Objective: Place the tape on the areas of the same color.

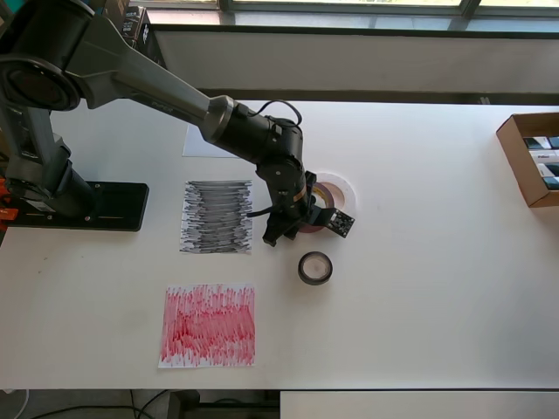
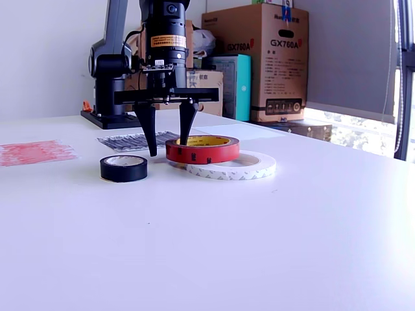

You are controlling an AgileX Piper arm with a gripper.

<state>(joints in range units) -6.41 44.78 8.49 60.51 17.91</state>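
The dark red-brown tape roll (image 2: 202,150) lies on the table, its far edge resting on the flat white tape ring (image 2: 240,170). In the overhead view the red roll (image 1: 321,202) is mostly hidden under the wrist, and the white ring (image 1: 342,185) shows beside it. My gripper (image 2: 168,148) is open and pointing down. One finger is at the roll's hole and the other outside its rim. The small black roll (image 1: 315,267) lies apart, just in front. The black-scribbled sheet (image 1: 217,216), the red-scribbled sheet (image 1: 208,325) and the plain white sheet (image 1: 203,141) lie to the overhead view's left.
An open cardboard box (image 1: 531,159) sits at the table's right edge in the overhead view. The arm's black base plate (image 1: 83,206) is at the left edge. Stacked cardboard boxes (image 2: 259,61) stand behind the table in the exterior view.
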